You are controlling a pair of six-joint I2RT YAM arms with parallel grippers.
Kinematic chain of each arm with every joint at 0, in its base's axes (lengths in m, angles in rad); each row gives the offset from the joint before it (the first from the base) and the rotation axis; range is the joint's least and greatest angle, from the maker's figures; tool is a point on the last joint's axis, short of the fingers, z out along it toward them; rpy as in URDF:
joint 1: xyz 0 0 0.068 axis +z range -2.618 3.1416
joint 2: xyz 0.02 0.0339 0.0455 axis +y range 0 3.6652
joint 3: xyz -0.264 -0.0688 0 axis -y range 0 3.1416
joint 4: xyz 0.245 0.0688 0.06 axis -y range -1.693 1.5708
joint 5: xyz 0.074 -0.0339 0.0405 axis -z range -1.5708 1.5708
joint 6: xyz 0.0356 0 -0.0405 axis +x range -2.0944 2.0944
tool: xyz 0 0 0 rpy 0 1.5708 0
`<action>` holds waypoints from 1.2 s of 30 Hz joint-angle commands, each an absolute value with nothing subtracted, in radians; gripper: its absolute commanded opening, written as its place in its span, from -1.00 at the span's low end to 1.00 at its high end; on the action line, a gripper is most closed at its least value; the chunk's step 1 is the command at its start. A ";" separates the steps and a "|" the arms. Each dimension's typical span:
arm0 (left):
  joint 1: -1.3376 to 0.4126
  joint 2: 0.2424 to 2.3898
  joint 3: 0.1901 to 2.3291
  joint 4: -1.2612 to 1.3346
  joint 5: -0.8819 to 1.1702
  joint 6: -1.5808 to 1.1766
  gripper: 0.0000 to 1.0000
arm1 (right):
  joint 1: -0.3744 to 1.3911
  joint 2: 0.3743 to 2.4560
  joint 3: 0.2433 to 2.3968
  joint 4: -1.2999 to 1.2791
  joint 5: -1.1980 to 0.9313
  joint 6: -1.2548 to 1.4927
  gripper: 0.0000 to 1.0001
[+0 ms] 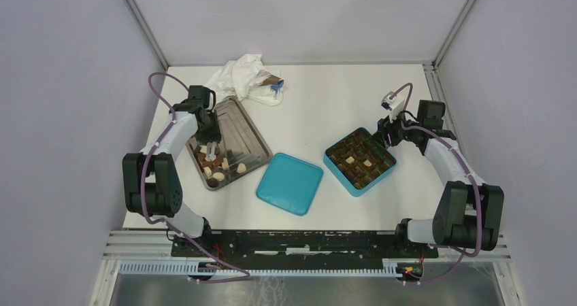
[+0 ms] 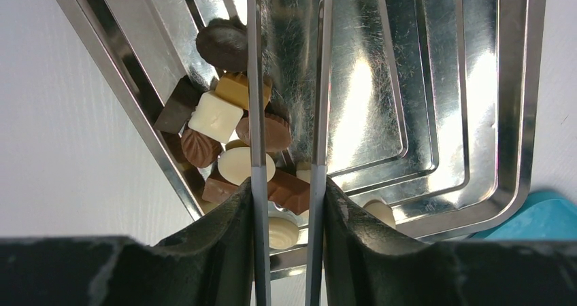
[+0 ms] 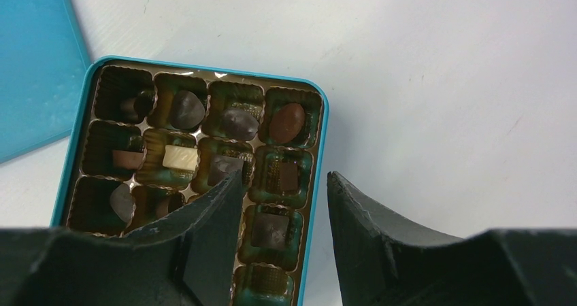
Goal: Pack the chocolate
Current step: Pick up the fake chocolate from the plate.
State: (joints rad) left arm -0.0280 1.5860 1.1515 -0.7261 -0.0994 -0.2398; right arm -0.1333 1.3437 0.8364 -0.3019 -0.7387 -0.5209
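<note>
On the white table point(image 1: 313, 109) in front of my two arms, the largest thing is a shiny metal tray point(image 1: 243, 124), lying on the left side and turned at an angle. Just beside its near right corner lies a flat teal lid point(image 1: 290, 183), and to the right of the lid, apart from it, sits the open teal box point(image 1: 338, 175) with rows of gold-lined cups inside. A crumpled white bag point(image 1: 239, 75) rests at the back of the table, touching the tray's far end. My left gripper point(image 1: 212, 148) reaches down into the tray above the heap of sweets; it holds metal tongs whose thin arms stand only a narrow gap apart, and I cannot tell whether they pinch a piece, because the tips run out of my wrist view. My right gripper point(image 3: 282, 183) hangs over the far right edge of the box with its jaws spread and nothing between them. The chocolate point(image 2: 216, 115) lies in two places: a loose pile of dark, mid-brown and cream pieces at the tray's near left end, and single pieces point(image 3: 286, 122) seated in some of the box's cups, two cream among mostly dark ones.
</note>
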 commanded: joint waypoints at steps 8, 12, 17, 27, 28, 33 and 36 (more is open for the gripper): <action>-0.028 1.493 1.155 -0.715 -0.081 -0.205 -0.88 | -0.136 1.346 0.844 -0.291 -0.764 -0.529 0.09; -0.030 1.455 1.132 -0.715 -0.079 -0.212 -0.90 | -0.137 1.347 0.842 -0.290 -0.767 -0.529 0.09; -0.033 1.419 1.105 -0.722 -0.053 -0.218 -0.91 | -0.136 1.351 0.842 -0.291 -0.770 -0.527 0.09; -0.060 1.288 1.049 -0.723 0.150 -0.241 -0.92 | -0.136 1.358 0.844 -0.295 -0.773 -0.537 0.09; -0.068 1.257 1.046 -0.722 0.170 -0.246 -0.92 | -0.136 1.360 0.844 -0.295 -0.773 -0.540 0.09; -0.139 1.165 1.025 -0.719 0.255 -0.277 -0.93 | -0.137 1.382 0.873 -0.350 -0.723 -0.625 0.36; -0.202 1.116 1.009 -0.701 0.280 -0.307 -0.93 | -0.138 1.383 0.873 -0.344 -0.669 -0.643 0.43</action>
State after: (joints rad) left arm -0.1387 1.1847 1.0275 -0.7441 0.1829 -0.2428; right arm -0.1333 1.3766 0.8368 -0.3332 -0.7296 -0.5800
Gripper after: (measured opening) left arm 0.417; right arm 0.704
